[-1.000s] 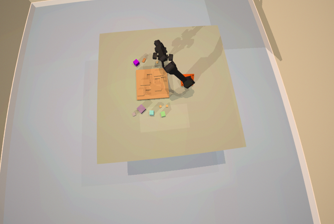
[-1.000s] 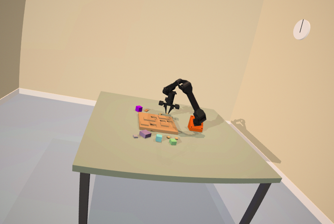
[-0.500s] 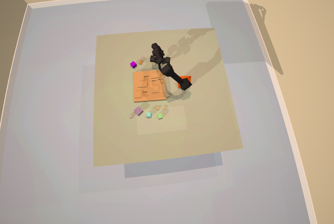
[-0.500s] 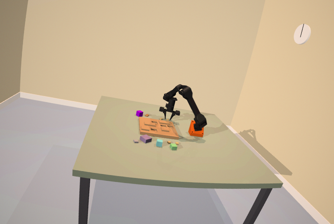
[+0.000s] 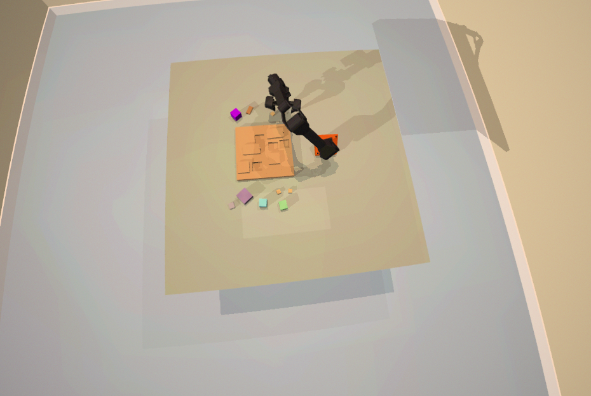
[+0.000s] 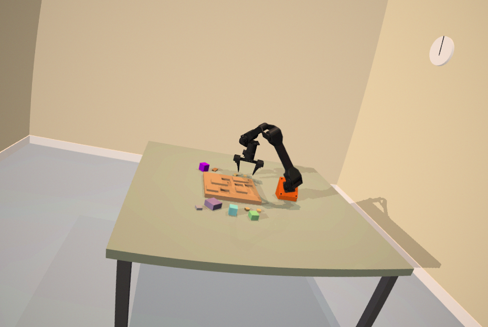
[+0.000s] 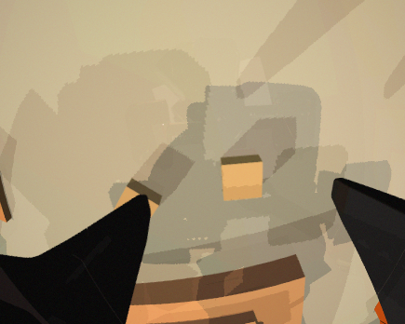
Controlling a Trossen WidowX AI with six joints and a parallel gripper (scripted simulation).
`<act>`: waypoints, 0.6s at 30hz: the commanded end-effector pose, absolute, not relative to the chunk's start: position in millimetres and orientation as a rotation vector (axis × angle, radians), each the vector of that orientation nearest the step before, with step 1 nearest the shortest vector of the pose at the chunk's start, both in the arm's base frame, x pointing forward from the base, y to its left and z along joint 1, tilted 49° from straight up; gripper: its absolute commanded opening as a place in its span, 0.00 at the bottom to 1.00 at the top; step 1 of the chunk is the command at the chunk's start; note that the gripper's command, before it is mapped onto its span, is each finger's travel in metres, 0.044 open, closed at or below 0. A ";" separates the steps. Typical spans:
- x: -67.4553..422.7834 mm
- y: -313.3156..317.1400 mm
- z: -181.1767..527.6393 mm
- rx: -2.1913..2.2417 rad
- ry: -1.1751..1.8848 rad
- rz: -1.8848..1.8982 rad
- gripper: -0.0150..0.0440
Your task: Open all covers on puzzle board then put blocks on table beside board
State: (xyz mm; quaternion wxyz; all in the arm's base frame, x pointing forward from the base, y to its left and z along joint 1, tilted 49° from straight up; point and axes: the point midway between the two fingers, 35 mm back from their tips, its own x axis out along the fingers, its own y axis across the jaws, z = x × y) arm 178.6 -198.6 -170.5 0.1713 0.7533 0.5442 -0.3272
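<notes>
— Jaws spread wide on our gripper (image 7: 241, 220), holding nothing.
— We see the small orange block (image 7: 241, 177) on the table (image 6: 315, 236) between the fingertips, just past the puzzle board (image 7: 216, 318), covers open.

Around the puzzle board (image 5: 286, 169) I count five coloured blocks and five small orange ones.

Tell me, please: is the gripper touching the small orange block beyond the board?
Apart. In the wrist view the gripper is wide open, and table surface shows on both sides of the small orange block, between it and each finger.
</notes>
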 end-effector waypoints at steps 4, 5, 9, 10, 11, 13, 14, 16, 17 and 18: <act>174.9 -215.1 -156.7 2.131 1.542 -0.931 1.00; 174.3 -217.4 -154.5 2.132 1.542 -0.931 1.00; 171.3 -226.2 -145.4 2.133 1.542 -0.932 1.00; 170.5 -228.3 -143.1 2.133 1.542 -0.932 1.00; 169.7 -230.5 -140.7 2.133 1.542 -0.932 1.00; 168.0 -234.7 -135.9 2.134 1.542 -0.932 1.00; 167.1 -236.8 -133.5 2.134 1.542 -0.932 1.00; 165.9 -239.5 -130.3 2.135 1.542 -0.932 1.00; 165.7 -239.8 -129.9 2.135 1.542 -0.932 1.00; 165.8 -241.2 -129.4 2.121 1.537 -0.929 1.00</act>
